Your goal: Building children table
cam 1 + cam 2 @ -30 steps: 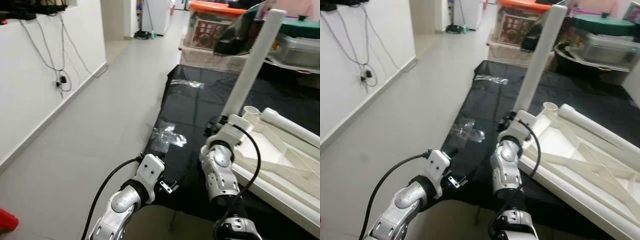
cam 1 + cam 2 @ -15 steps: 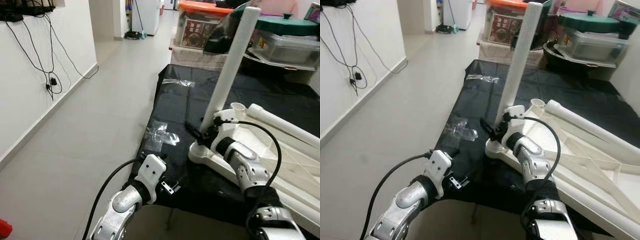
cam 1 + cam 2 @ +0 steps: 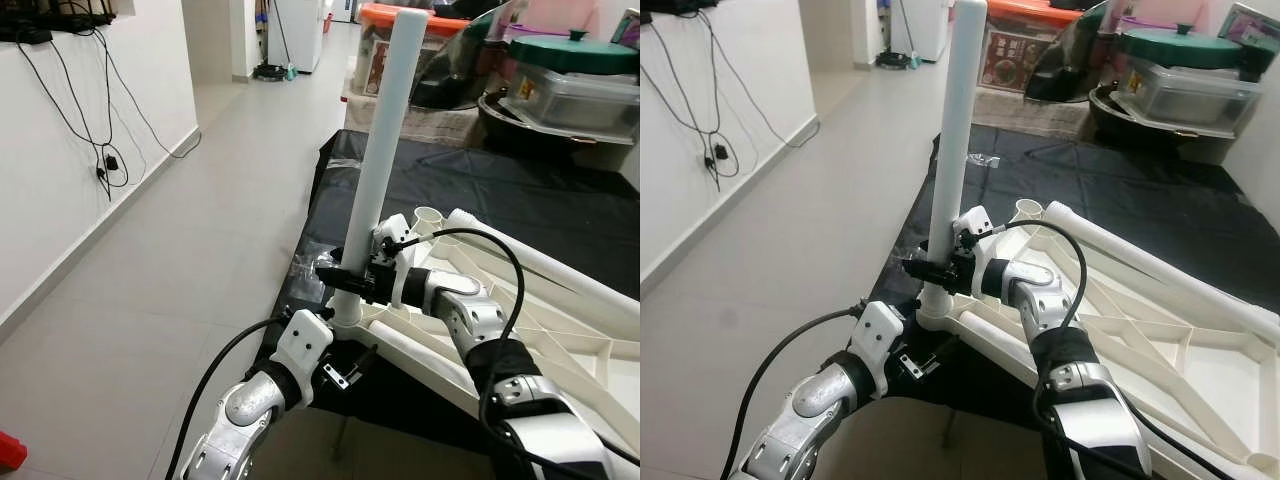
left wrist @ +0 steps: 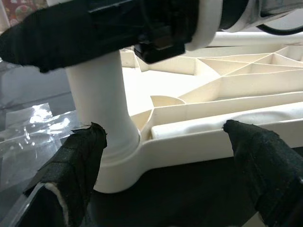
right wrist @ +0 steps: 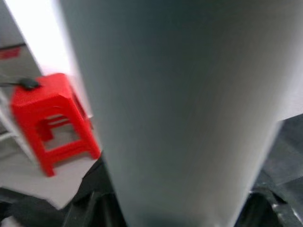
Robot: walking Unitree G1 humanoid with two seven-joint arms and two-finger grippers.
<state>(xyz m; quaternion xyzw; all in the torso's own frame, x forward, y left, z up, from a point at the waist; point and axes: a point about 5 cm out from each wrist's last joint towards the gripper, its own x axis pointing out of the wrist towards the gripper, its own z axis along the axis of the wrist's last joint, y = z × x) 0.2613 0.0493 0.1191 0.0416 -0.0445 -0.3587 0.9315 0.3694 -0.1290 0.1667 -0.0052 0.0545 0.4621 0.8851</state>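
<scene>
The white table leg [image 3: 381,160] stands upright in the corner socket [image 4: 117,161] of the upturned white tabletop [image 3: 1160,340], which lies ribbed side up on a black sheet [image 3: 480,180] spread over a table. The right gripper [image 3: 340,281] is clamped around the leg low down, just above the socket, its black fingers closed on the tube from either side (the right wrist view is pressed so close that the leg is a pale blurred column, with a red plastic stool [image 5: 49,120] on the floor behind it). The left gripper [image 4: 165,175] sits low at the near corner of the tabletop, fingers spread wide and holding nothing; one fingertip [image 4: 78,161] is beside the socket, the other [image 4: 265,161] is further along the tabletop's edge, neither clearly touching. Another white leg [image 3: 1140,265] lies along the far side of the tabletop. A crumpled clear plastic wrapper [image 4: 28,127] rests on the sheet just beside the socket. Behind the sheet, storage boxes, one with an orange lid [image 3: 420,20], are stacked up.
</scene>
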